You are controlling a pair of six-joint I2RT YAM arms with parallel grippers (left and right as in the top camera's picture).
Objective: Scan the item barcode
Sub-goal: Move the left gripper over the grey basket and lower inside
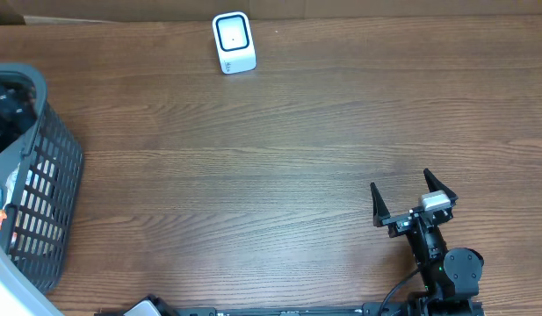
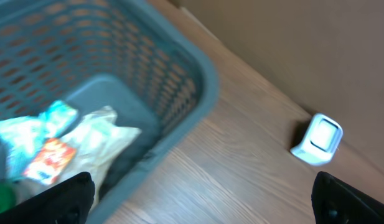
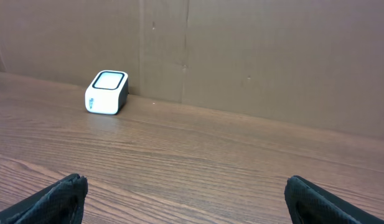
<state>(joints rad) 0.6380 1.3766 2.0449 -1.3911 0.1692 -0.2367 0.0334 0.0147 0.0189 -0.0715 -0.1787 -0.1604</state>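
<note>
The barcode scanner (image 1: 234,42), a small white box with a dark-framed window, stands at the table's far edge; it also shows in the wrist views as the scanner (image 2: 318,138) and scanner (image 3: 106,92). Packaged items lie in the grey basket (image 2: 201,81): a white and teal wrapper (image 2: 45,121), an orange-red packet (image 2: 50,158) and a white bag (image 2: 104,134). My left gripper (image 2: 201,202) hangs open above the basket's rim, holding nothing. My right gripper (image 1: 401,181) stands open over bare wood at the near right, far from the scanner and empty; in its own view the right gripper (image 3: 185,199) faces the scanner.
The grey mesh basket (image 1: 64,149) fills the table's left edge. A brown cardboard wall (image 3: 254,56) runs behind the scanner. Wooden table top (image 1: 253,175) stretches between basket, scanner and right arm.
</note>
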